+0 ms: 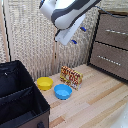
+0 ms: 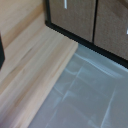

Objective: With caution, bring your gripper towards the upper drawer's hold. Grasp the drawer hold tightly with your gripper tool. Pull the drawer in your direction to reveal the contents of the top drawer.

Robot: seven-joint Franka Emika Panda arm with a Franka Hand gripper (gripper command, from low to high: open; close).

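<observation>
Progress: none yet. My gripper (image 1: 78,35) hangs open, empty, well apart from the drawer hold (image 1: 116,32); upper drawer (image 1: 111,26) shut; approach, grasp, pull remain.

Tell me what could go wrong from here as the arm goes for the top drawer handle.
The gripper hangs well away from the upper drawer, so a poorly aimed approach could hit the drawer front instead of the slim drawer hold. That bar is thin; the fingers may slip off when pulling.
</observation>
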